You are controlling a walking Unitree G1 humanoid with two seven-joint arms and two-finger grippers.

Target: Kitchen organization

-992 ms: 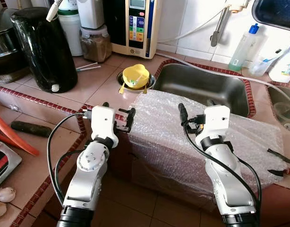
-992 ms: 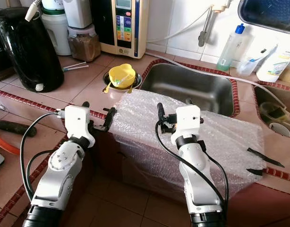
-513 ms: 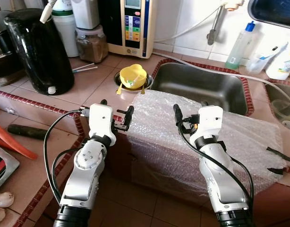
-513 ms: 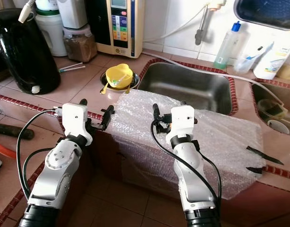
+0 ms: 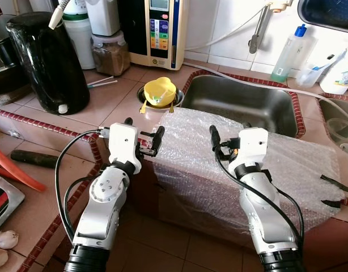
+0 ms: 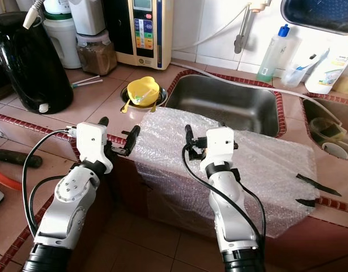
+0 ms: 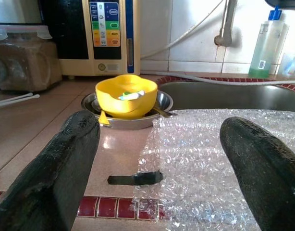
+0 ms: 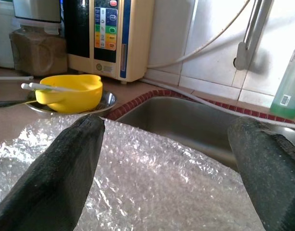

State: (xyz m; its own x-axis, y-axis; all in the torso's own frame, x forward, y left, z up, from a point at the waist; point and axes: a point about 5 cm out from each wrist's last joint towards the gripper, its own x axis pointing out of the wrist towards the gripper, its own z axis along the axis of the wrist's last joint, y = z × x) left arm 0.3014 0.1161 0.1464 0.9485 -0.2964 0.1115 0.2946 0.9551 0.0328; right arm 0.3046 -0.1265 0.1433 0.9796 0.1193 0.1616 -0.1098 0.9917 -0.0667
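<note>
A yellow bowl (image 5: 161, 90) with a utensil in it sits in a shallow metal dish (image 7: 159, 103) on the tiled counter, left of the steel sink (image 5: 242, 105). A sheet of bubble wrap (image 5: 247, 164) lies over the counter's front edge before the sink. My left gripper (image 5: 144, 129) is open and empty over the wrap's left edge, pointing toward the bowl. My right gripper (image 5: 229, 131) is open and empty above the middle of the wrap. In the wrist views the left gripper (image 7: 159, 130) and right gripper (image 8: 166, 125) stand wide apart over the wrap.
A black kettle (image 5: 49, 56), a brown-filled jar (image 5: 111, 52) and a water purifier (image 5: 160, 28) stand at the back left. A green bottle (image 5: 288, 51) and the faucet (image 5: 259, 25) are behind the sink. Black tape strips (image 5: 335, 184) hold the wrap's right side.
The view has shifted slightly as the camera moved. Both grippers stay open and hold about the same places over the bubble wrap.
</note>
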